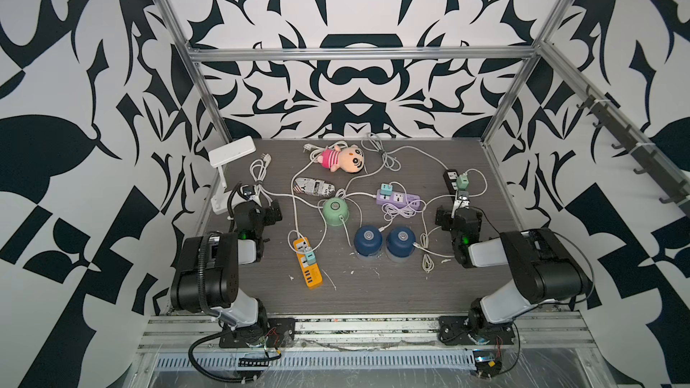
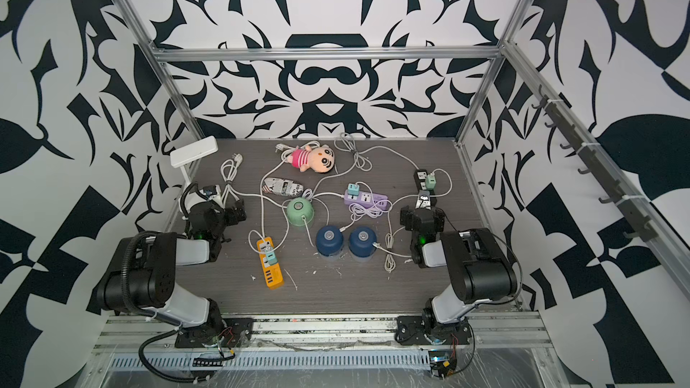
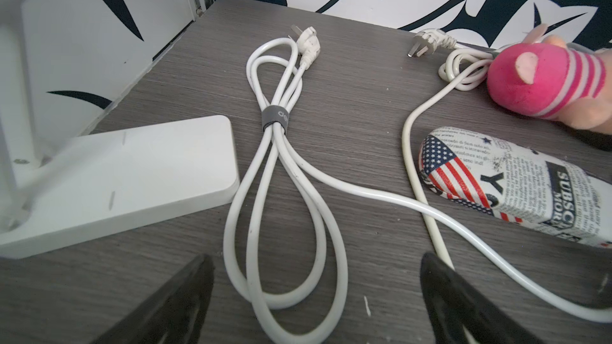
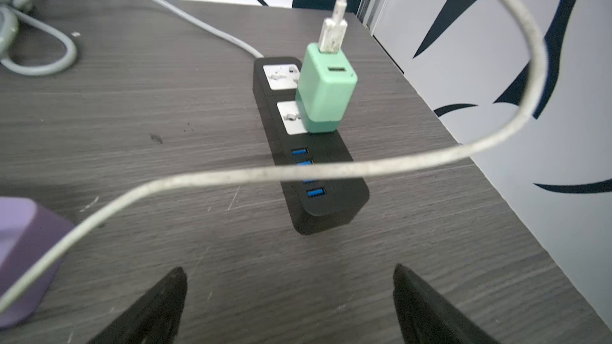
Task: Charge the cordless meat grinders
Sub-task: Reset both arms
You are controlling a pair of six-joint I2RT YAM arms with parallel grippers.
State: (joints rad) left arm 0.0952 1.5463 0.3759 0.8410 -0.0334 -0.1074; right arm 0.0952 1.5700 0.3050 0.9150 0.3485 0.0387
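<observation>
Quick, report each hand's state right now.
Left hand: open, holding nothing.
Right hand: open, holding nothing.

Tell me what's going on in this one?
Nothing is held: both claws are open. The left claw hangs over a bundled white power cord; the right claw faces the black power strip with a mint adapter plugged in. The mint green grinder and two dark blue grinders sit untouched in the middle.

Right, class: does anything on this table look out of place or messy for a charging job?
Yes. A plush doll and a newspaper-print case lie among the white cables near the back, unrelated to charging. Small white flecks litter the table toward the front.
</observation>
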